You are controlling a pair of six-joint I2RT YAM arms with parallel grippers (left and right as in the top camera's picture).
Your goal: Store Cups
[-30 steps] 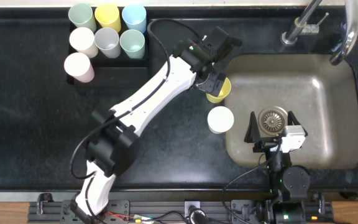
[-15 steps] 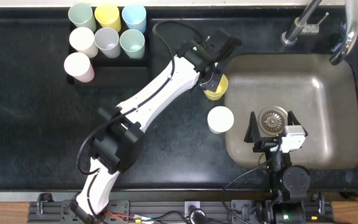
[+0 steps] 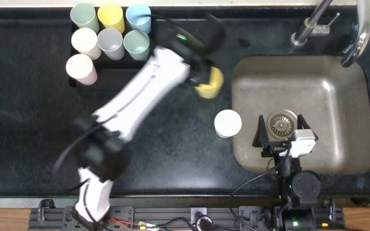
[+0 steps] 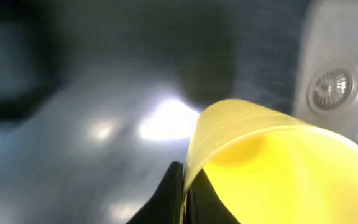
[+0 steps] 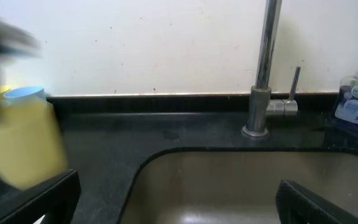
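Top view has the yellow plastic cup [image 3: 209, 82] above the black tabletop [image 3: 31, 141], between the black cup tray [image 3: 124, 69] and the left rim of the steel sink [image 3: 329, 80]. The cup is tilted partway and is off the surface. The left end effector [image 3: 201, 80] holds it, closed narrowly on the rim. In the left wrist view, a dark finger [image 4: 173, 193] presses the outside of the cup's wall. The inside of the cup is smooth, glossy and empty.

The tray holds six upright cups in two rows. The back row is pale green [image 3: 83, 14], yellow [image 3: 111, 15] and light blue [image 3: 138, 16]. The front row is cream [image 3: 85, 40], grey-white [image 3: 110, 42] and mint green [image 3: 136, 43]. All six look empty. A pink cup [image 3: 81, 69] stands at the tray's left front corner; whether it is inside the tray cannot be told. A white cup [image 3: 227, 123] sits right at the sink's left edge.

The right end effector [image 3: 281, 131] hangs over the sink near the round drain [image 3: 281, 120], its fingers spread wide and holding nothing.
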